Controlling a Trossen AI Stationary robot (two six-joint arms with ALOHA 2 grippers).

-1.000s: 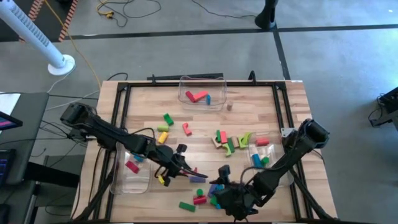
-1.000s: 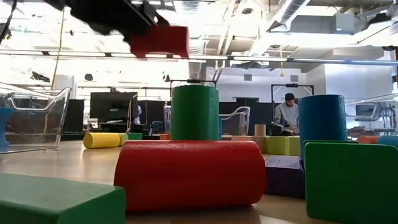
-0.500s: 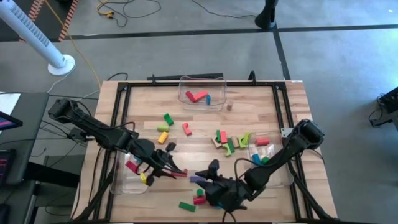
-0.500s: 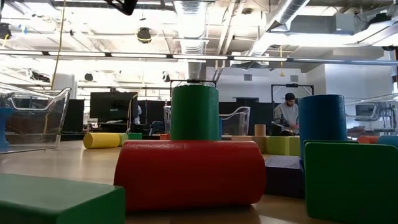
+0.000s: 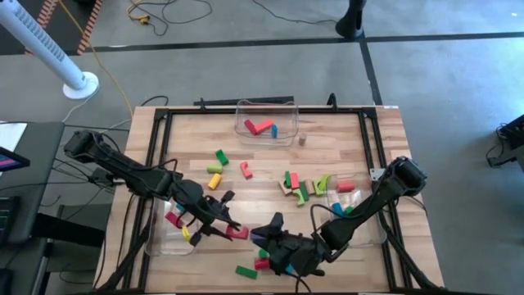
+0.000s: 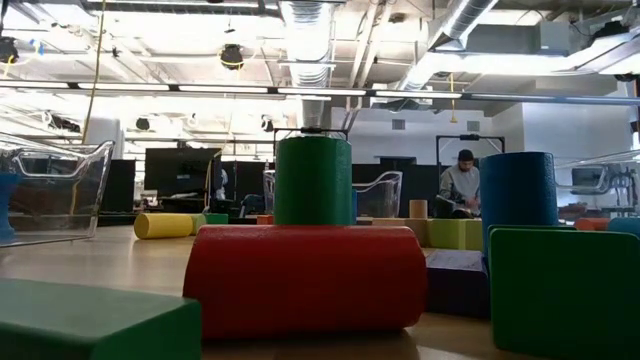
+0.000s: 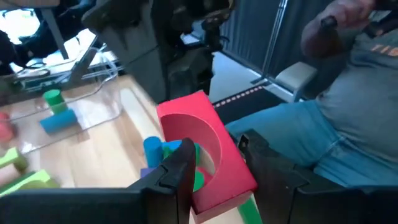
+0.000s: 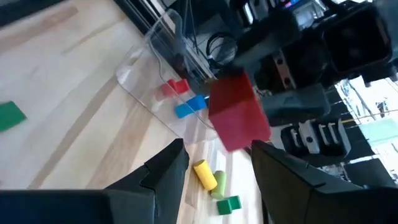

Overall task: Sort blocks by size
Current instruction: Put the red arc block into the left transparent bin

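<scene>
On the left side of the table [image 5: 270, 168], a clear bin [image 5: 168, 233] holds a pink block [image 5: 173, 219] and a blue block [image 5: 186, 235]. Just beside it hovers the left gripper [image 5: 236, 230], closed on a red arch block [image 5: 239, 233]; the left wrist view shows the red arch block [image 7: 208, 149] clamped between the two dark fingers, its curved hollow facing outward. I judge that the step in hand is the handing of this arch to the right gripper, and it is not yet over any bin. To the right, near the front edge, the right gripper [image 5: 268, 232] is high over a group of loose blocks, a purple one [image 5: 259, 238] and a red cylinder [image 5: 263, 262] among them; its fingers stand apart and hold nothing. Further right lies a mixed pile [image 5: 301, 185], and then a second bin [image 5: 348, 205] with some blocks in it. A third bin [image 5: 266, 123] stands at the far edge. For the next move, the right gripper probably must close on the arch and only then the left one open. The two grippers are close together, so they should take care not to collide.
</scene>
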